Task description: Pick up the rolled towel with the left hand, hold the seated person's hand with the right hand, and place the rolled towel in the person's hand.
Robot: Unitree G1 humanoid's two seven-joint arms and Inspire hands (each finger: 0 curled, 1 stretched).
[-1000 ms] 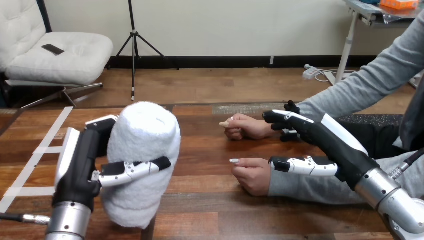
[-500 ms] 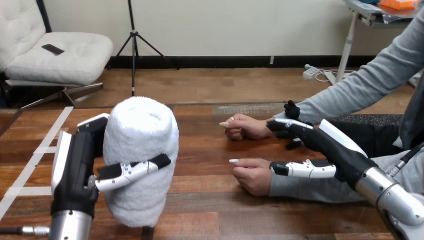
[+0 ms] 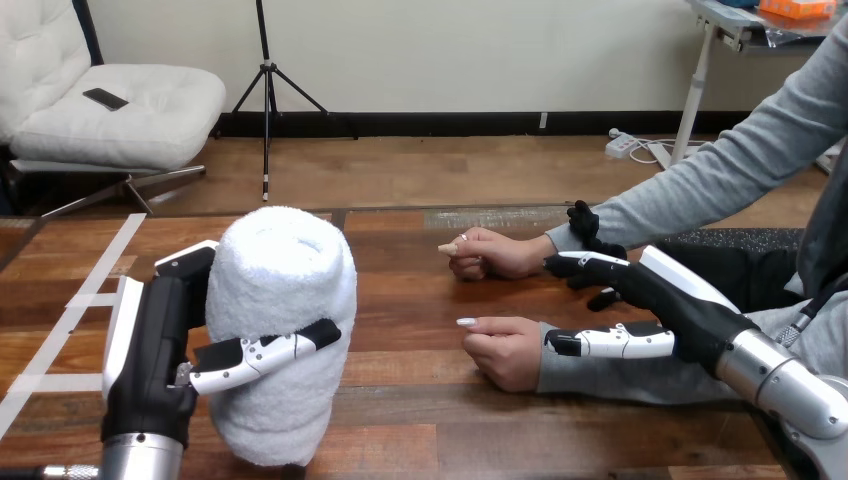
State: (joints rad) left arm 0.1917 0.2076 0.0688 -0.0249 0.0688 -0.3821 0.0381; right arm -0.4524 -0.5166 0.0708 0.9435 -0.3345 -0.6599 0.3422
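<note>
The rolled white towel (image 3: 283, 290) stands upright at the left, just above or on the wooden table (image 3: 410, 300). My left hand (image 3: 158, 340) is shut on it, thumb across its front and fingers behind. The person's near hand (image 3: 505, 352) rests as a loose fist on the table at centre right. Their far hand (image 3: 495, 254) lies behind it, also curled. My right hand (image 3: 682, 305) hovers over the near wrist in its grey sleeve. Its thumb lies along the sleeve and its fingers (image 3: 585, 264) reach out straight between the two arms, not closed round the wrist.
White tape strips (image 3: 88, 295) mark the table's left part. The person's grey-sleeved arms come in from the right edge. Bare wood lies between the towel and the person's hands.
My right hand has sunk and drawn back a little toward the near wrist. The left hand with the towel has shifted slightly left and down. The person's hands have stayed put.
</note>
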